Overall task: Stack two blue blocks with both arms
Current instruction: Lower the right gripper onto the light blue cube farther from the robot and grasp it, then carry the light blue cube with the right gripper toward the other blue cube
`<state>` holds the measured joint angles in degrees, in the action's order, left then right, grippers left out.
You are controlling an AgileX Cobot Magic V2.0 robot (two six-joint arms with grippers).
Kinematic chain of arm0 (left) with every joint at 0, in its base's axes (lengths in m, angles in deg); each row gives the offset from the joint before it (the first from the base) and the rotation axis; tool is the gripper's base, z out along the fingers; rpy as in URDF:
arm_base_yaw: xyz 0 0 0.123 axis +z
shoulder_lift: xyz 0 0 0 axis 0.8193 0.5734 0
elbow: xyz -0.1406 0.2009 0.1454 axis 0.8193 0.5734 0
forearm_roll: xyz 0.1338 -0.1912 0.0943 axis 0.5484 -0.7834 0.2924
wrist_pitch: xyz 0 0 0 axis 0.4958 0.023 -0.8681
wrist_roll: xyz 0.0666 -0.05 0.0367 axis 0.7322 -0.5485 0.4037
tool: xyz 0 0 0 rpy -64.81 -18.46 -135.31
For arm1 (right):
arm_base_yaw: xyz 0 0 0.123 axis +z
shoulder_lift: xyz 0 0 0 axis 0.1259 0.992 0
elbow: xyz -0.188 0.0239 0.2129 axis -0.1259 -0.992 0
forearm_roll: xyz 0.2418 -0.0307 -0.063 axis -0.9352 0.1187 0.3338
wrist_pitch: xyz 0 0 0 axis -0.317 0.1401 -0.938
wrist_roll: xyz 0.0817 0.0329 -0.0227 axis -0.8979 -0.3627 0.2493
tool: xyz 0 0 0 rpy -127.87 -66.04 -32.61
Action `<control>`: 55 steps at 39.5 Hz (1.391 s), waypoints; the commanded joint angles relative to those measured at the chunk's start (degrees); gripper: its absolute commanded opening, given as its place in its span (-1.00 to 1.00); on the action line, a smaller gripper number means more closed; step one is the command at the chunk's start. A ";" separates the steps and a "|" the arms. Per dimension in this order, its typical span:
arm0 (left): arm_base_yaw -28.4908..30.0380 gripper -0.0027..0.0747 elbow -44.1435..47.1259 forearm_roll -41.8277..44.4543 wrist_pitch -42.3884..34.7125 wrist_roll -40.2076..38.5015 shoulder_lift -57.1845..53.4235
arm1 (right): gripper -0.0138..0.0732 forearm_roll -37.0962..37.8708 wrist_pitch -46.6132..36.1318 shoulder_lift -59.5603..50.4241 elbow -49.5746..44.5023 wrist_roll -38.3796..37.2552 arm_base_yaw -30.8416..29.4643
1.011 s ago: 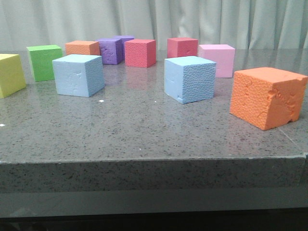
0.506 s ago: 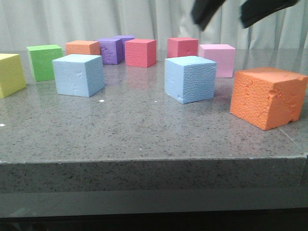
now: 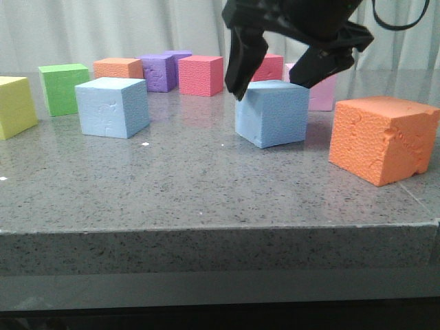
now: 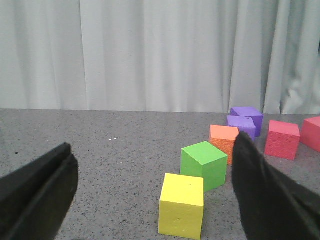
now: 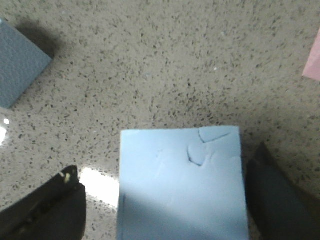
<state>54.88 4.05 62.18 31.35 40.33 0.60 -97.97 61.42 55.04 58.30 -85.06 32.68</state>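
Two pale blue blocks stand on the grey table. The left blue block (image 3: 112, 108) stands free; it also shows in the right wrist view (image 5: 17, 65). The right blue block (image 3: 271, 113), pebbled on its front faces, is under my right gripper (image 3: 278, 75). That gripper is open, with one dark finger on each side of the block's top and a gap on both sides. In the right wrist view the block (image 5: 181, 182) lies between the fingers of the right gripper (image 5: 165, 200). My left gripper (image 4: 152, 165) is open and empty, and no blue block shows in its view.
A large orange cube (image 3: 381, 137) stands close to the right of the gripper, and a pink cube (image 3: 322, 93) just behind it. Yellow (image 3: 15, 106), green (image 3: 63, 88), orange, purple (image 3: 158, 72) and red (image 3: 201, 74) cubes line the back and left.
My right gripper came into view from above and moved down and left, and now straddles the top of the right blue block. The blocks have not moved.
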 commanded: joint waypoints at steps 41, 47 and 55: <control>0.04 0.62 -1.78 -0.14 -4.97 -0.36 0.76 | 0.11 -0.90 -7.78 -2.42 1.99 0.67 16.05; 0.04 0.62 -1.78 -0.14 -4.97 -0.36 0.76 | 0.11 -0.85 -6.85 -0.86 1.93 0.67 16.11; 0.04 0.62 -1.78 -0.14 -4.97 -0.36 0.76 | 0.35 -0.74 -5.51 -0.87 1.93 0.67 16.16</control>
<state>54.88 4.05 62.18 31.35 40.33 0.60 -98.31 57.54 56.96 58.30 -85.06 48.85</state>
